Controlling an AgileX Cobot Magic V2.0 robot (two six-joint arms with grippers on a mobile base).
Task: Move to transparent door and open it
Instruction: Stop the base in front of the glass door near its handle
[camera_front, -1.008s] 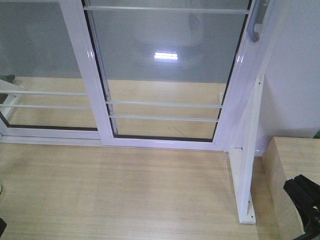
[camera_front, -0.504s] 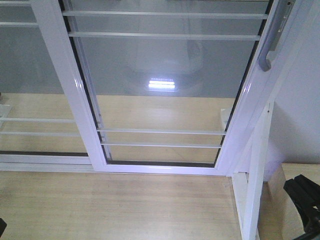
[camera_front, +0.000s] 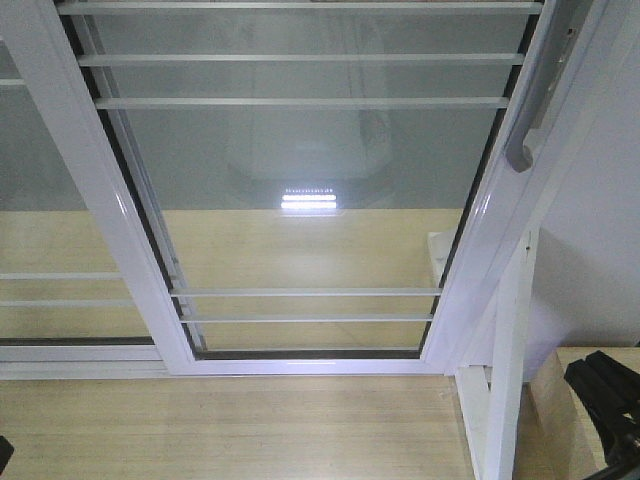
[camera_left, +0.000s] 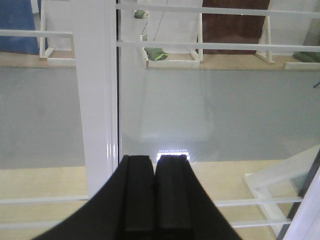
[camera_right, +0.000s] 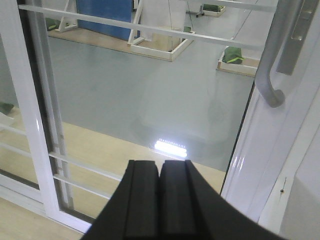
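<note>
Facing the robot: door (camera_front: 320, 150), clear glass in a white frame with thin white bars, filling most of the front view.

- Handle (camera_front: 528, 130): grey, curved, on the door's right upright. The right wrist view shows it closer (camera_right: 272, 60), above and right of the right gripper, well apart from it. The left wrist view misses it and takes in a white upright (camera_left: 97, 100) and glass.
- Second panel (camera_front: 40, 240): glass, just left of the door.
- Left gripper (camera_left: 155, 200): fingers pressed together, nothing between them, pointed at the glass.
- Right gripper (camera_right: 160, 200): likewise closed and empty. In the front view it is only a black shape at the lower right.
- Glare (camera_front: 310, 200): bright bar reflected in the glass, seen in all three views.
- Front view only: white bracket (camera_front: 505, 380), pale wooden box (camera_front: 565, 400).
</note>
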